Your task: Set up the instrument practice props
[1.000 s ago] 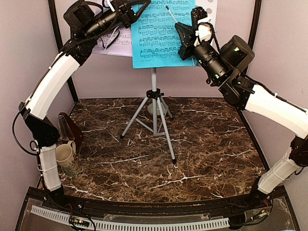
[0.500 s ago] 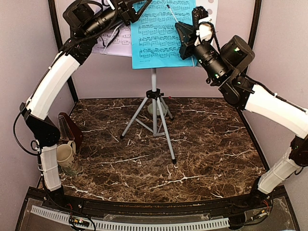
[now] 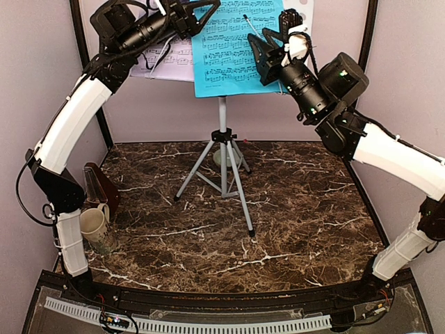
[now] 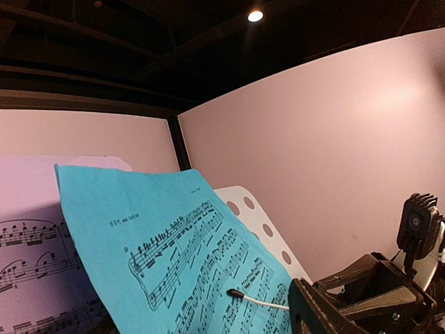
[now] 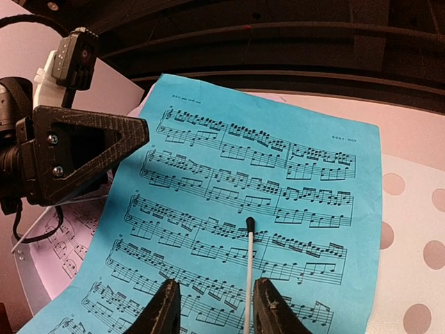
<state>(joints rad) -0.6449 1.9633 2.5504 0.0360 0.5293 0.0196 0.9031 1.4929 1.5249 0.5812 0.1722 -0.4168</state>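
- Music stand: silver tripod, upright at the far middle of the marble table; its perforated tray is up at gripper height.
- Blue sheet: lies on the tray, slightly skewed, with its lower edge over the lip. Lilac sheet: to the left, partly under the blue one.
- Metronome: near left, beside the left arm's base and just behind a cream mug, not yet placed by the stand.
- Right gripper: fingers spread and pinching nothing, straddling the stand's thin retaining wire, which lies across the blue sheet.
- Left gripper: at the blue sheet's upper left corner; it is open and not pinching the paper.
- Risk: pulling back crookedly could hook the wire and drag the sheet or rock the light tripod. The skewed sheet may slide off once it is free.
- Views: only the top view shows the tripod legs, the metronome and the mug. The right wrist view shows the finger gap and the wire. The left wrist view shows the sheets overlapping, but little of its own fingers.
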